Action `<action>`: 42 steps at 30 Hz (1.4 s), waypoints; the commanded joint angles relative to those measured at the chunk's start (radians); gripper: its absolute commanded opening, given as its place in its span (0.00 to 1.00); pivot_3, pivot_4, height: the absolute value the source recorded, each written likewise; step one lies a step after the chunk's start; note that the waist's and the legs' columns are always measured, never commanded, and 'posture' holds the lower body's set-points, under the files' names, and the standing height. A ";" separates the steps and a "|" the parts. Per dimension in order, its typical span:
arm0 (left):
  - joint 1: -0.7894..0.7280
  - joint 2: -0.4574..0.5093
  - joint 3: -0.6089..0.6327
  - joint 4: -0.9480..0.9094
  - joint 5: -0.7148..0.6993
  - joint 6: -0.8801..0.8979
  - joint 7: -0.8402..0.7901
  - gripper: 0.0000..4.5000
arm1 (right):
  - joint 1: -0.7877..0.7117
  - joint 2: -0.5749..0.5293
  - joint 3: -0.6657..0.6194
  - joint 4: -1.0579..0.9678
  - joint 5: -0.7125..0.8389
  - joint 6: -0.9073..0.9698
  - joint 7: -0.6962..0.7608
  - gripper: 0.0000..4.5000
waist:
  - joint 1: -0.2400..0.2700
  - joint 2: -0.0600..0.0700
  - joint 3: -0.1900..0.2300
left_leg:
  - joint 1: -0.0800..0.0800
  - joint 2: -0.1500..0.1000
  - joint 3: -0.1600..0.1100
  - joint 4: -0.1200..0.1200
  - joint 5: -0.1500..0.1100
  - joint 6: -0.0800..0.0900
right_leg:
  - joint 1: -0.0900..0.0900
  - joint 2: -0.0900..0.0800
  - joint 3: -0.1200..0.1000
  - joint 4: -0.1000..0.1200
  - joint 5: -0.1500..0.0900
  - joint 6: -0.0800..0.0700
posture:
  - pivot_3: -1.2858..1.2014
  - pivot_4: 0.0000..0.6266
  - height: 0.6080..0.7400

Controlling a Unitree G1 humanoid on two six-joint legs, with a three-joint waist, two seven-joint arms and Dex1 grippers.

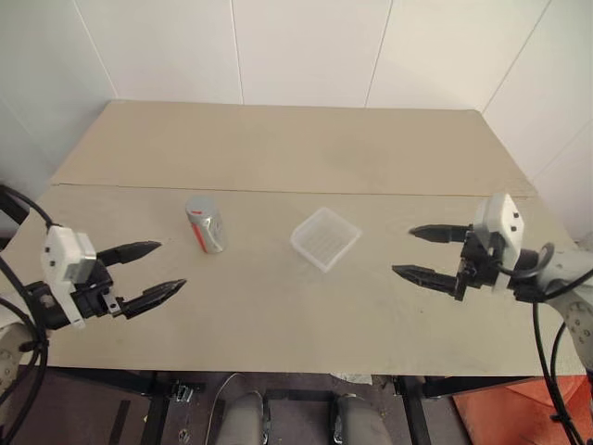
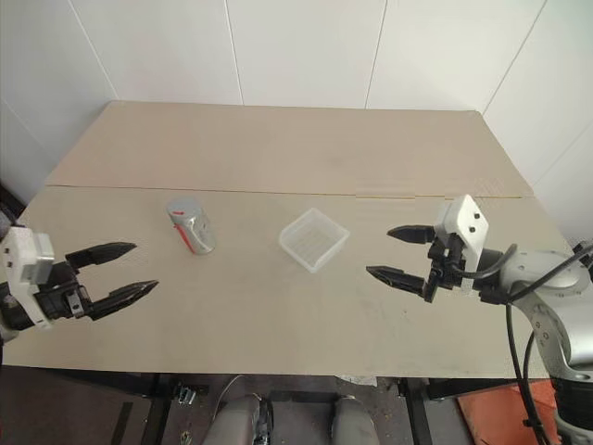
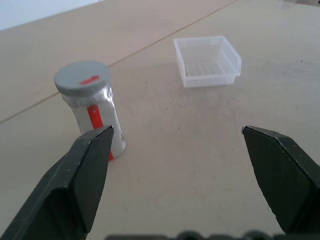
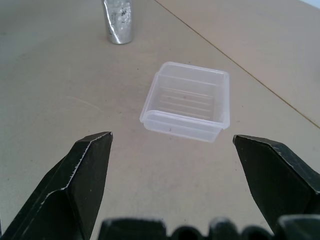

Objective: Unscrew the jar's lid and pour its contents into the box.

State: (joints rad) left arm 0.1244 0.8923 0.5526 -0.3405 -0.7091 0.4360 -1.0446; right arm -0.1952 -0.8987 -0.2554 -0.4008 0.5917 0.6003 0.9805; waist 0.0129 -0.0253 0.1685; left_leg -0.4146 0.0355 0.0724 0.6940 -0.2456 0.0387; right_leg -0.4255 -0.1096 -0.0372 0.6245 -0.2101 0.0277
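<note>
Stood upright on the counter point(image 1: 278, 306), the jar point(image 1: 206, 225), with the lid point(image 3: 82, 79) screwed on. Lay at about 3 o'clock from the jar, near but apart, the box point(image 1: 325, 237). Hovered at 8 o'clock from the jar the left end effector point(image 1: 148, 273), fingers spread wide, holding nothing. Hovered at 3 o'clock from the box the right end effector point(image 1: 424, 252), also wide and empty.

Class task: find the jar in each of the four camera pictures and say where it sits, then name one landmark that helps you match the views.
Left eye: jar left of centre, standing on the table.
Right eye: jar left of centre.
Left wrist: jar close, behind one finger.
Right wrist: jar far off, cut by the picture's edge.
Shared landmark: the box, beside the jar in all four.
</note>
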 commanded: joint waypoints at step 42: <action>-0.435 -0.417 -0.346 0.425 0.431 -0.333 0.465 0.99 | -0.353 0.087 0.235 0.040 -0.094 -0.078 0.047 1.00 | -0.001 -0.001 0.000 | 0.000 -0.002 -0.001 0.001 0.000 0.000 | 0.001 0.000 -0.001 0.001 0.001 0.001 | 0.52 0.24 1.00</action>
State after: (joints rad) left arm -0.2701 0.4776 0.2129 0.0507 -0.2963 0.1454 -0.5809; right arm -0.5395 -0.8047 -0.0027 -0.3294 0.4847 0.5304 1.0228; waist 0.0124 -0.0260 0.1684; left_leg -0.4146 0.0332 0.0718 0.6949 -0.2455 0.0388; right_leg -0.4242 -0.1092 -0.0380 0.6254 -0.2088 0.0284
